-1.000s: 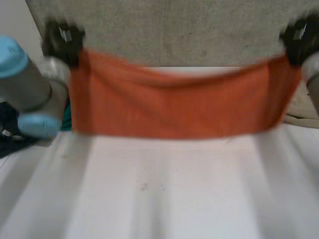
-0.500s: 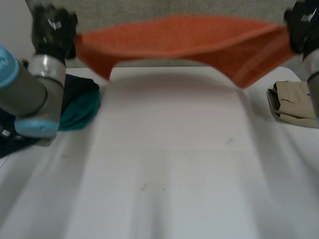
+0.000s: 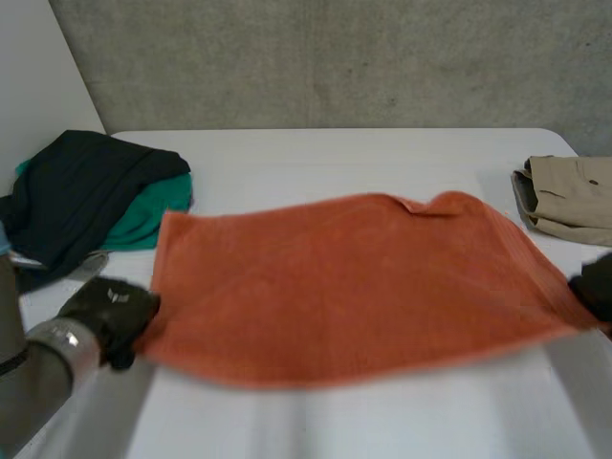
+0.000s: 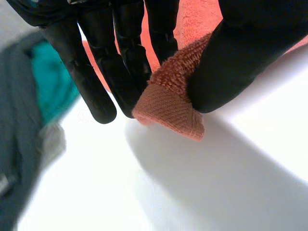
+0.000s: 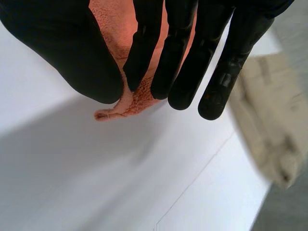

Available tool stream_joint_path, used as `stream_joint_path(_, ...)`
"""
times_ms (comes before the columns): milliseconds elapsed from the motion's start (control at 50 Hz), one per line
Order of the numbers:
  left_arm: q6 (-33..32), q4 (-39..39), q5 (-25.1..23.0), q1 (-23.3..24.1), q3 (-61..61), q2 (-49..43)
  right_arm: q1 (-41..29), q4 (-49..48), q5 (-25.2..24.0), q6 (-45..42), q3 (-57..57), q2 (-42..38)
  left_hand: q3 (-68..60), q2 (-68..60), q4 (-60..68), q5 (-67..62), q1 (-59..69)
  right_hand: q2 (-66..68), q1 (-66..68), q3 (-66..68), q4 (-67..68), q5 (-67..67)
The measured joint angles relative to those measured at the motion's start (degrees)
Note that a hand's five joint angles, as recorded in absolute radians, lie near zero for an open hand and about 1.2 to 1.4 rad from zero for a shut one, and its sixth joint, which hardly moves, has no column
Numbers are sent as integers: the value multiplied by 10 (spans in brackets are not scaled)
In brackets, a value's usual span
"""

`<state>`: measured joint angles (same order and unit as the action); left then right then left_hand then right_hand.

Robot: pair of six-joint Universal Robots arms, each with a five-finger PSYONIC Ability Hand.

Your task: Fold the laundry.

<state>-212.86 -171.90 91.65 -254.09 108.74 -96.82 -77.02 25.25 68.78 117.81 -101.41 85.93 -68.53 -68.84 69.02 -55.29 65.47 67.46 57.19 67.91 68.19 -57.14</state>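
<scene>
Your left hand (image 4: 250,48) is clamped on a near corner of the orange towel (image 3: 354,277), woven hem nipped between thumb and fingers. Your right hand (image 5: 62,48) pinches the opposite near corner the same way, a small tab of terry showing between thumb and fingertips. The towel lies spread between your two hands, reaching away from them across the white table (image 3: 316,153). Its far edge appears to rest on the surface, while both held corners hang just above it, with shadow under each. The step reads as laying the towel flat before the first fold. To do it well, hold both pinches, keep light tension across the near edge so it runs straight from hand to hand, and lower both corners level. If one drops first, expect a skewed edge. There is a small turned-over wrinkle on the far edge, nearer your right hand; likely worth drawing out with a gentle pull toward you before folding. The cloth itself is thick looped terry with a flat woven band at the ends, and it looks limp, so it should drape without springing back. Beyond your left hand sits a heap of dark and green clothes (image 3: 86,196); beyond your right, a folded beige garment (image 3: 569,196). Both are apart from the towel.
</scene>
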Motion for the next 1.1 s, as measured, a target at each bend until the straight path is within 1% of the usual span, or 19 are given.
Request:
stream_joint_path(20,-14,46,0,-2,8,21,14,40,0,-31,-8,10,0,0,0,0,0,0,0,0,0,0)
stream_joint_path(60,-24,73,-1,-2,12,38,26,71,-1,-63,-20,18,0,0,0,0,0,0,0,0,0,0)
stream_joint_path(120,-32,82,-2,1,13,52,34,76,-5,-89,-35,20,0,0,0,0,0,0,0,0,0,0)
stream_joint_path(200,-34,71,-1,3,10,52,34,61,-8,-89,-39,18,0,0,0,0,0,0,0,0,0,0)
stream_joint_path(220,-35,30,-1,7,-1,35,30,26,-10,-76,-41,10,0,0,0,0,0,0,0,0,0,0)
stream_joint_path(280,-35,-26,1,9,-21,-3,16,-37,-11,-45,-33,-14,0,0,0,0,0,0,0,0,0,0)
stream_joint_path(400,-32,-131,4,10,-80,-97,-67,-190,8,28,29,-104,0,0,0,0,0,0,0,0,0,0)
stream_joint_path(460,-31,-164,6,10,-108,-133,-94,-232,23,42,56,-137,0,0,0,0,0,0,0,0,0,0)
stream_joint_path(600,-31,-240,32,11,-227,-253,-173,-345,91,53,195,-279,0,0,0,0,0,0,0,0,0,0)
stream_joint_path(720,-32,-261,58,15,-336,-343,-197,-375,114,49,311,-383,0,0,0,0,0,0,0,0,0,0)
stream_joint_path(860,-35,-285,64,19,-441,-425,-212,-408,134,48,431,-483,6,8,-7,2,-2,0,0,0,0,0)
stream_joint_path(880,-36,-288,63,20,-449,-431,-213,-414,137,48,439,-489,46,47,-39,21,-28,-26,-35,-27,-27,27)
stream_joint_path(900,-36,-293,63,21,-462,-441,-215,-428,143,48,453,-500,137,139,-129,107,-125,-176,-171,-163,-162,155)
stream_joint_path(940,-36,-294,63,21,-465,-443,-216,-432,145,48,456,-502,137,139,-129,107,-125,-176,-171,-163,-162,155)
stream_joint_path(960,-37,-302,62,25,-480,-453,-221,-457,160,50,472,-514,403,416,-413,383,-427,-342,-328,-324,-323,313)
stream_joint_path(980,-37,-305,61,27,-482,-454,-224,-466,167,51,475,-516,440,447,-452,419,-451,-484,-427,-472,-470,458)
stream_joint_path(1000,-37,-307,61,30,-483,-454,-226,-472,172,52,476,-516,487,501,-500,463,-492,-513,-445,-512,-511,495)
stream_joint_path(1020,-37,-311,61,33,-482,-451,-229,-479,179,55,476,-514,537,543,-548,508,-525,-542,-456,-545,-541,523)
stream_joint_path(1100,-36,-322,61,43,-465,-430,-236,-492,195,74,459,-491,562,569,-573,524,-538,-548,-456,-556,-546,532)
